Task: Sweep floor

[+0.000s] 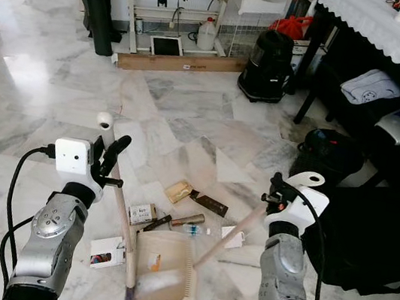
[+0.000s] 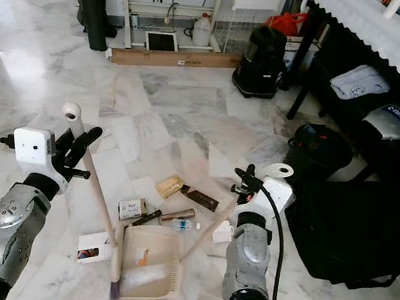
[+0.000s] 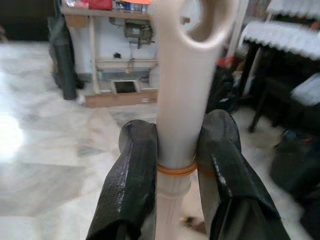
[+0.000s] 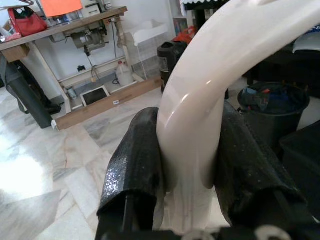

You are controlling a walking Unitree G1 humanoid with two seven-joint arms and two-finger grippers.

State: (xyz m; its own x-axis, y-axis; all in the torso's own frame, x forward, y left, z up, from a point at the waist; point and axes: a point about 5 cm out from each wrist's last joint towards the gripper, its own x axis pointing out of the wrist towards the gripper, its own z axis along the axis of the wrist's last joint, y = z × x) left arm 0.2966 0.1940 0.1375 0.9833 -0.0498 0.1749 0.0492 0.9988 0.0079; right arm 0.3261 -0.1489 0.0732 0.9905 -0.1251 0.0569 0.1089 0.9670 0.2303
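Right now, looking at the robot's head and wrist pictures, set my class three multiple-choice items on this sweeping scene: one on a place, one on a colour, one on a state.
1. Where does the dustpan rest?
A. On the marble floor between the two arms
B. On the table with the white cloth
C. Inside the black bin

2. What colour is the dustpan?
A. Bright red
B. Cream
C. Dark blue

3. What is the left gripper doing?
A. Hanging open beside the robot
B. Clamped on the broom handle
C. Holding a bottle

Answers: 1 A, the pan lies on the floor just below the scattered litter. 2 B, pan and handle are both pale cream. 3 B, the left wrist view shows both black fingers pressed against the handle; the right gripper likewise clamps the dustpan handle.
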